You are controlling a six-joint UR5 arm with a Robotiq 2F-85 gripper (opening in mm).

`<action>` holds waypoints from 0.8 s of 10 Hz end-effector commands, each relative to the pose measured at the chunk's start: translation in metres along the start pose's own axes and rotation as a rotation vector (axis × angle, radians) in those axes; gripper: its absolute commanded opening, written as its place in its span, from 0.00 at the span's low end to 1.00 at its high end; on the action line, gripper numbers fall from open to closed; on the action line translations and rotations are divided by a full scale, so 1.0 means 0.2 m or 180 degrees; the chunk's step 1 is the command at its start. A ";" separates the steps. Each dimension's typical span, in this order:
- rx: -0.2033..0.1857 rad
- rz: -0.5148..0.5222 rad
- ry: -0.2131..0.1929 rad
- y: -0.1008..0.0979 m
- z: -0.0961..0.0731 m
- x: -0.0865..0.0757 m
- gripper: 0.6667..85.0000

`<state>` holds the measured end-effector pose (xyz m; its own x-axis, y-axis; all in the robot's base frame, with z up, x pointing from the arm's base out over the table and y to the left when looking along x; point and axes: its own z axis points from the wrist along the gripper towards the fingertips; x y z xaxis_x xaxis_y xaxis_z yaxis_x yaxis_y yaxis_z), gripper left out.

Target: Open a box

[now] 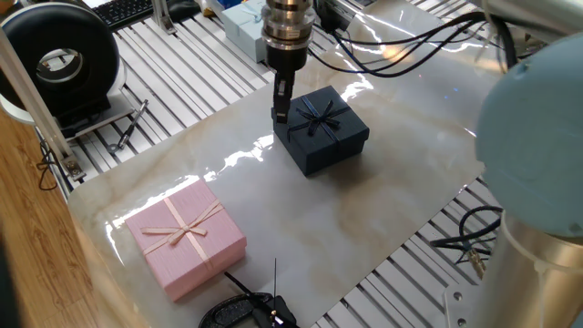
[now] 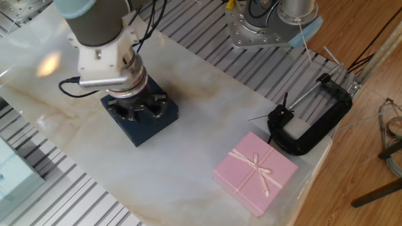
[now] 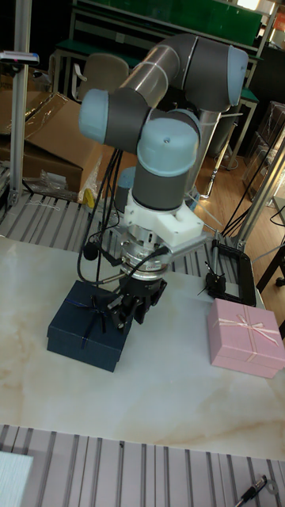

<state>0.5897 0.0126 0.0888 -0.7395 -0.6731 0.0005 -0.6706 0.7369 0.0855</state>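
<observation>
The box (image 1: 323, 130) is a square dark navy gift box with its lid on and a matching bow on top, standing on the marble sheet. My gripper (image 1: 281, 107) hangs at the lid's left edge, beside the bow. In the other fixed view the gripper (image 2: 135, 110) covers much of the box (image 2: 149, 127). The tall fixed view shows the gripper (image 3: 131, 307) just over the right part of the box (image 3: 83, 329), with its fingers spread and nothing held.
A pink box (image 1: 187, 235) with a pink bow stands near the front left of the sheet. A light blue box (image 1: 248, 25) lies at the back. A black clamp (image 2: 311, 122) rests at the table's edge. Cables (image 1: 483, 241) lie on the slats at right.
</observation>
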 end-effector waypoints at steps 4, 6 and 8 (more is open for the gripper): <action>0.0460 0.0498 0.0232 -0.17 0.01 0.01 0.49; 0.0410 0.0884 0.0156 -0.09 0.01 -0.05 0.51; 0.0561 0.1082 0.0206 -0.01 0.00 -0.13 0.50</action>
<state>0.6086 0.0088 0.0853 -0.8738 -0.4816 0.0677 -0.4855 0.8720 -0.0621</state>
